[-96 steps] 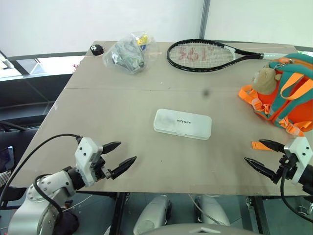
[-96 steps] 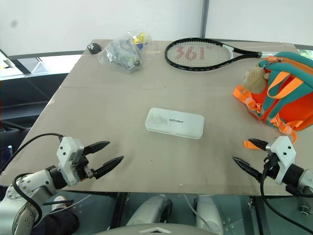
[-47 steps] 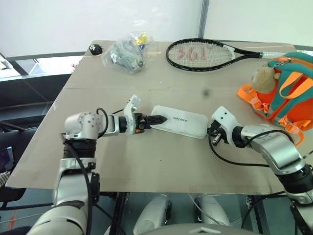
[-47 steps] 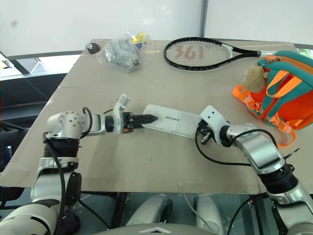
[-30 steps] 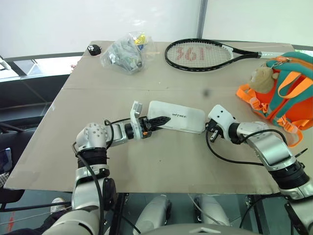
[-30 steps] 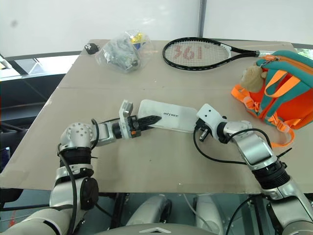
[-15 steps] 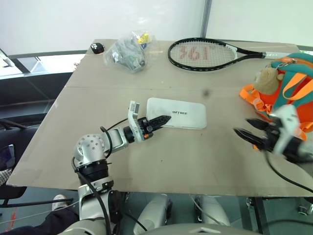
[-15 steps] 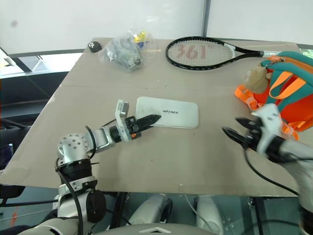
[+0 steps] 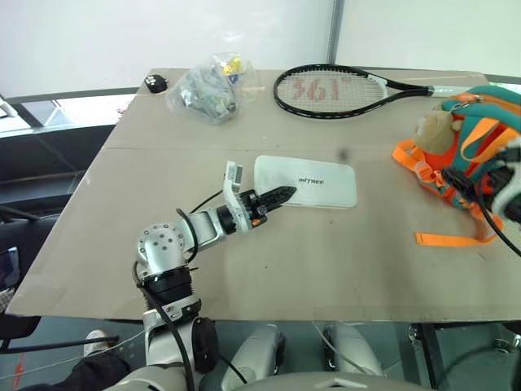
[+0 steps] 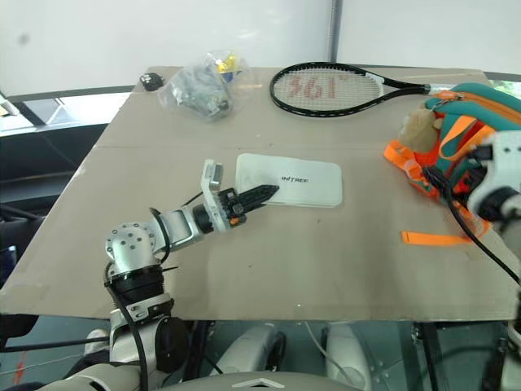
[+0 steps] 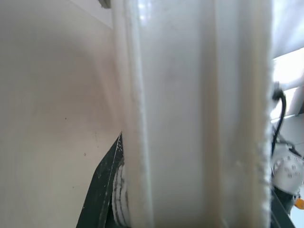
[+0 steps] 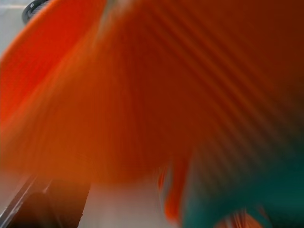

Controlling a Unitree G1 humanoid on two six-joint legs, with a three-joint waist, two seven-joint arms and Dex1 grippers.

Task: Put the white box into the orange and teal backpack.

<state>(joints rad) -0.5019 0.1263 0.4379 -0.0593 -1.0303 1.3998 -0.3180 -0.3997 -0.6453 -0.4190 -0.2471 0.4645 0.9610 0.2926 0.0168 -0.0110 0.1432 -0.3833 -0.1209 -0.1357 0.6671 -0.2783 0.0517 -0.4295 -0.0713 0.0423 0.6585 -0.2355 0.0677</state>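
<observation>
Tan tabletop (image 9: 269,269) against a white wall, head views first. White box (image 9: 313,181) is held by the left gripper just above the table's middle, well apart from the orange and teal backpack (image 9: 476,155) at the right edge. Tan plush toy (image 9: 434,130) sits on the backpack's near-left side; a loose orange strap (image 9: 448,239) trails onto the table in front of it. Tennis racket (image 9: 330,90) lies at the far side, clear plastic bag (image 9: 207,88) of small items at far left, small black object (image 9: 153,80) beside it near the corner. Left gripper (image 9: 281,195) reaches in from the left, black fingertips nearly together at the box's left end, pinching its edge. Right gripper (image 10: 493,184) is up against the front of the backpack, blurred; cannot tell from the look of it how its fingers stand or whether it grips anything.

Left wrist view: white box (image 11: 199,114) seen edge-on, very close, one black finger (image 11: 107,190) pressed along its side, table surface beside it. Grip is narrow, clamped on the box edge.

Right wrist view: blurred orange fabric of the backpack (image 12: 142,95) with a teal patch low in the corner, very close. Fingers not legible.
</observation>
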